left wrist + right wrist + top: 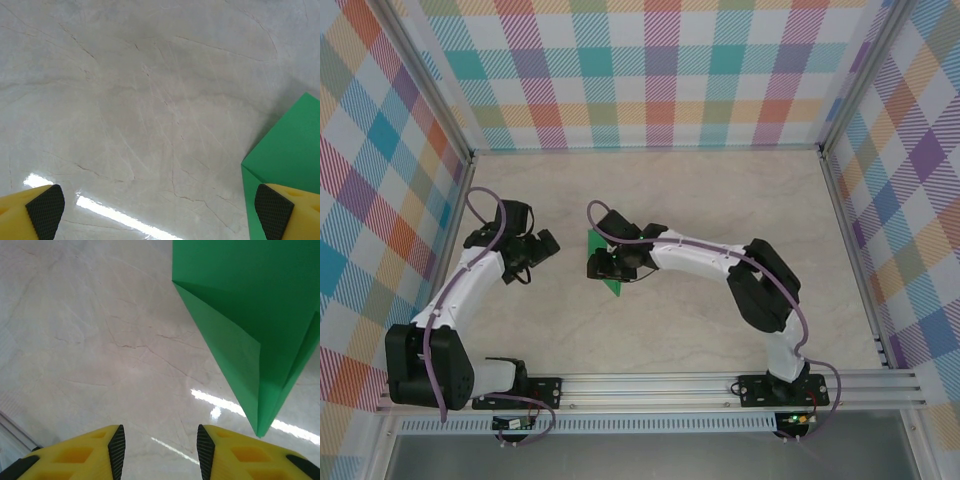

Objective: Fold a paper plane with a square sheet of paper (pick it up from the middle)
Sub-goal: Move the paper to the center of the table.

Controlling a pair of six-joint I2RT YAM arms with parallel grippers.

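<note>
Closest to the lens in the overhead shot: two arm bases (430, 365) on the metal rail (650, 385) along the near edge of the bench (720, 190). Further in, left end effector (535, 255) pointing right and right end effector (605, 265) pointing left, near each other around mid-bench. Green paper (613, 288) right under the right end effector, peeking out above and below it, folded into something angular. Apart from the left end effector. Checkered walls (650, 80) all round.

Over to the left wrist cam. Left end effector (160, 215) spread wide, fully released, gripping nothing. Just bare marbled bench (150, 100) between the black pads (45, 210). Green paper (290, 150) poking in from the right side, with a crease line near its lower corner. Right-hand pad overlapping the paper's edge in the picture, but can't tell whether actually touching.

Then the right wrist cam. Right end effector (160, 445) with a fair gap between its yellow fingers (100, 450). Nothing pinched, only bench (75, 340) showing in between. Green paper (240, 300) up in the top right, ahead of the fingers and off to the side, folded in layers and narrowing to a sharp point aimed back toward the right-hand finger. Not touching either finger. Hard to say whether lying flat or lifted a bit at the tip.
</note>
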